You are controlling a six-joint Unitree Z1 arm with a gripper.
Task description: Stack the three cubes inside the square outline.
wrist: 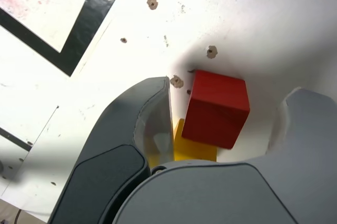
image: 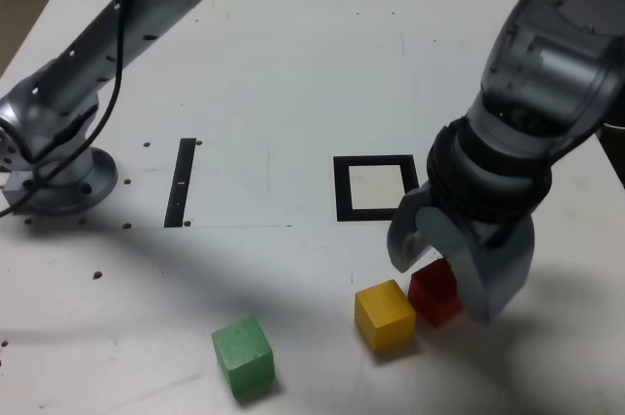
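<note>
My gripper (image: pixel 446 278) hangs open at the exterior view's lower right, its two grey fingers on either side of the red cube (image: pixel 436 304). In the wrist view the red cube (wrist: pixel 217 109) lies between the fingers with a small gap on each side, and my gripper (wrist: pixel 226 95) does not touch it. The yellow cube (image: pixel 385 314) rests on the table right beside the red one, and a sliver of the yellow cube (wrist: pixel 194 151) shows past one finger. The green cube (image: pixel 243 355) stands apart near the front edge. The square outline (image: pixel 341 190) lies just behind the gripper, with nothing in it; one corner of the outline (wrist: pixel 79 39) shows in the wrist view.
A narrow black strip (image: pixel 182 181) lies on the white table toward the exterior view's left. The arm's base (image: pixel 61 179) is bolted at the far left, with a black cable running along the arm. Small screw holes dot the tabletop.
</note>
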